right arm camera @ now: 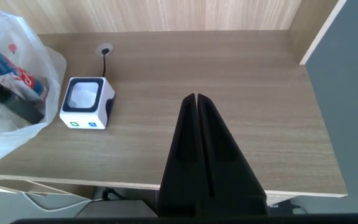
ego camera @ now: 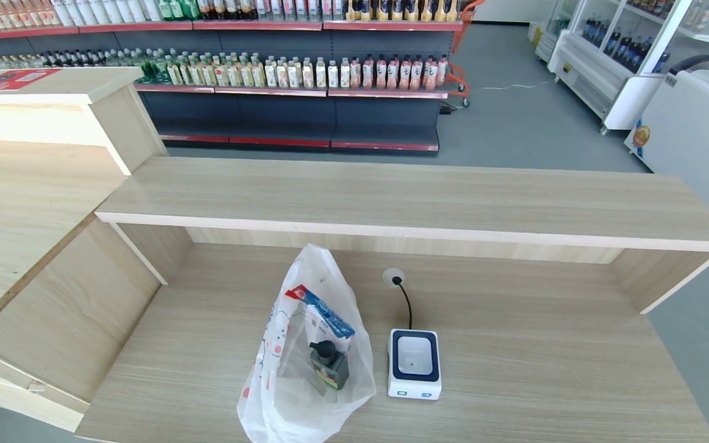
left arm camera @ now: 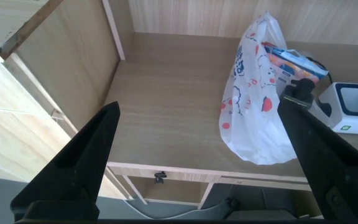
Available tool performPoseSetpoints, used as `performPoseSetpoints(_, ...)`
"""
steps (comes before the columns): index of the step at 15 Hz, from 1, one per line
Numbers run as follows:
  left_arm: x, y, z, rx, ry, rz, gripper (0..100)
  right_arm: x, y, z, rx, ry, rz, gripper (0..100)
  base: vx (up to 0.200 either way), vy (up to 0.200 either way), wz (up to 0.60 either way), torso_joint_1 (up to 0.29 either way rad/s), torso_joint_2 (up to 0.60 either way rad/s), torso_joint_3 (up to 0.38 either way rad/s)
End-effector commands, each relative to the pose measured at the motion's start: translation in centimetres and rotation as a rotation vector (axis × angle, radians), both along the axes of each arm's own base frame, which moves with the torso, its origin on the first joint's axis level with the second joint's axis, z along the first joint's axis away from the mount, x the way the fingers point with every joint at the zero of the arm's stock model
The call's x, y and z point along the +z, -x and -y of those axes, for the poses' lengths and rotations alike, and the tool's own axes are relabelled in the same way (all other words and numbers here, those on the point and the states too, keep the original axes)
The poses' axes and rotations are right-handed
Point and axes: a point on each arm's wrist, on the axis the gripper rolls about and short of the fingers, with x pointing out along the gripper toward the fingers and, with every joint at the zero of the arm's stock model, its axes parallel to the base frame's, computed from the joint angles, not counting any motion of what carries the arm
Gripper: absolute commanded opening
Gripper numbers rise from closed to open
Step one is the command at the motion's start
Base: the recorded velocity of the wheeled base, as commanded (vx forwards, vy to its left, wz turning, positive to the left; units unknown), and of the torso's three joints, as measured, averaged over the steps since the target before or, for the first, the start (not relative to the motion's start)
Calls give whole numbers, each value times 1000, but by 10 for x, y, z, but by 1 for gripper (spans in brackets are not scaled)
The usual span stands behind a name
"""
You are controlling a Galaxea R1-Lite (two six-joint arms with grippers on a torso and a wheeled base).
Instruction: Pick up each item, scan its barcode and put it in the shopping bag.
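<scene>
Shopping bag (ego camera: 266,389) holding bottle (ego camera: 330,367), scanner (ego camera: 415,364) just beside, cable (ego camera: 405,301) behind

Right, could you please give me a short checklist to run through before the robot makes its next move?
1. Shopping bag standing on the counter: ok.
2. Blue packet and dark bottle inside the bag: ok.
3. Scanner beside the bag, window facing up, cable attached: ok.
4. Left tool open and empty, ready for a pick: ok.
5. Right tool open for a pick: not ok, it is shut and holds nothing.
6. Barcodes of the bagged items already scanned: cannot tell.
</scene>
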Motion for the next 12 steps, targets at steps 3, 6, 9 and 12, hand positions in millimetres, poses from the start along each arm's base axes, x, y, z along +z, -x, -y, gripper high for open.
performPoseSetpoints(3, 0, 0, 0, 0, 1, 0, 100, 0, 0, 0, 0, 0, -3, 0, 0, 0, 0, 0, 0, 0)
performPoseSetpoints(6, 0, 0, 0, 0, 1, 0, 100, 0, 0, 0, 0, 0, -3, 0, 0, 0, 0, 0, 0, 0)
performPoseSetpoints(9, 0, 0, 0, 0, 1, 0, 100, 0, 0, 0, 0, 0, -3, 0, 0, 0, 0, 0, 0, 0)
performPoseSetpoints(12, 0, 0, 0, 0, 1, 0, 100, 0, 0, 0, 0, 0, -3, 0, 0, 0, 0, 0, 0, 0)
